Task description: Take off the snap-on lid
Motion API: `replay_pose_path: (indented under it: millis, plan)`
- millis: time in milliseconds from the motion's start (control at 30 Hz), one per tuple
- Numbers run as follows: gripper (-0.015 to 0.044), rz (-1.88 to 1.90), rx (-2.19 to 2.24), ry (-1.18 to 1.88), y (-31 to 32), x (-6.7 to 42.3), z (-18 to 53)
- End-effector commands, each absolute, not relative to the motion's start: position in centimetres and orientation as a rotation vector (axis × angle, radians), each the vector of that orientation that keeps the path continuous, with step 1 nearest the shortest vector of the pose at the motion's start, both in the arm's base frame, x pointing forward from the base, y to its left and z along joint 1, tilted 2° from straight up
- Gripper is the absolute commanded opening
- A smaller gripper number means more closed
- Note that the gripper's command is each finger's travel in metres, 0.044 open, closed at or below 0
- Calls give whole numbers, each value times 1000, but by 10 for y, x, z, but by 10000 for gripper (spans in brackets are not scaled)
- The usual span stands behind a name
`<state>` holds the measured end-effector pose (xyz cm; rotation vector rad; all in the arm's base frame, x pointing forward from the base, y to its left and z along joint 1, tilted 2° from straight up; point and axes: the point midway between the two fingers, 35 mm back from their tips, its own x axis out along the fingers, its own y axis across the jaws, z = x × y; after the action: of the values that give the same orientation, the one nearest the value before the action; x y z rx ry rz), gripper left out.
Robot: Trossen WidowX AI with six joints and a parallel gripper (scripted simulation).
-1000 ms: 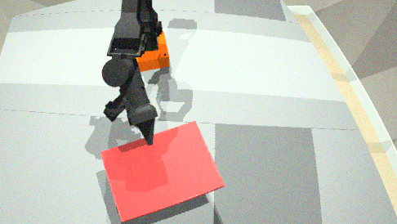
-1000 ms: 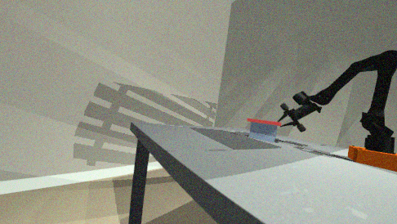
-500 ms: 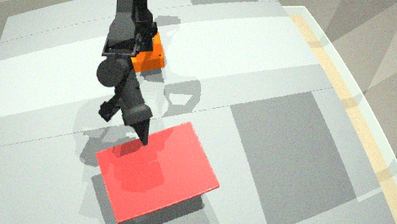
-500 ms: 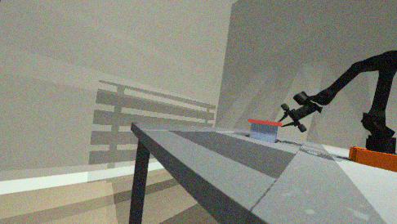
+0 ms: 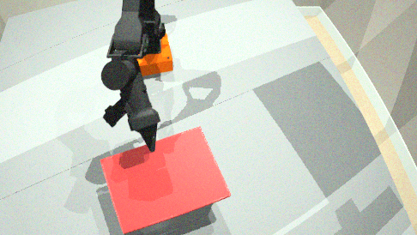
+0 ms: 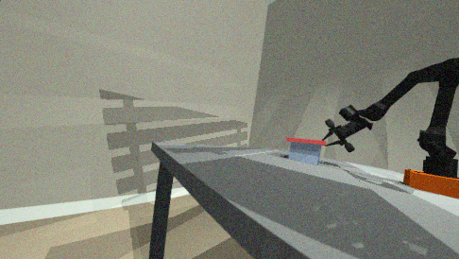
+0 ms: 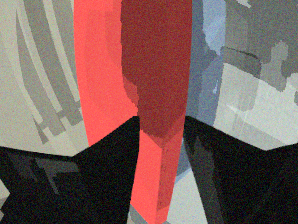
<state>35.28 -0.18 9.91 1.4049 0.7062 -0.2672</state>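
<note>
The red lid [image 5: 193, 171] [image 6: 306, 141] [image 7: 100, 60] lies about level on top of the blue-grey storage box [image 6: 304, 153] [image 7: 205, 75]. My gripper [image 5: 153, 150] [image 6: 325, 142] [image 7: 161, 122] is shut on the lid's edge nearest the arm, one finger above the lid and one below its rim. The box stands on the table under the lid. Whether the lid is still snapped on all round cannot be told; the far rim is too small in the exterior view and hidden from the wrist camera.
The arm's orange base stands on the table, behind the gripper. A pale strip of floor [image 5: 343, 66] runs down the right side in the top view. Dark shadows fall across the table.
</note>
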Motion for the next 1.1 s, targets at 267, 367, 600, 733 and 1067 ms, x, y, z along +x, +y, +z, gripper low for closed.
replay_pose_path:
  millis: [267,367,600,733,1067]
  plan:
    - [0,-263,1404,702,-2,352,104]
    - [0,-263,1404,702,-2,352,104]
    - [0,-263,1404,702,-2,352,106]
    - [0,-263,1404,702,-2,352,107]
    - [0,-265,1405,701,-2,352,107]
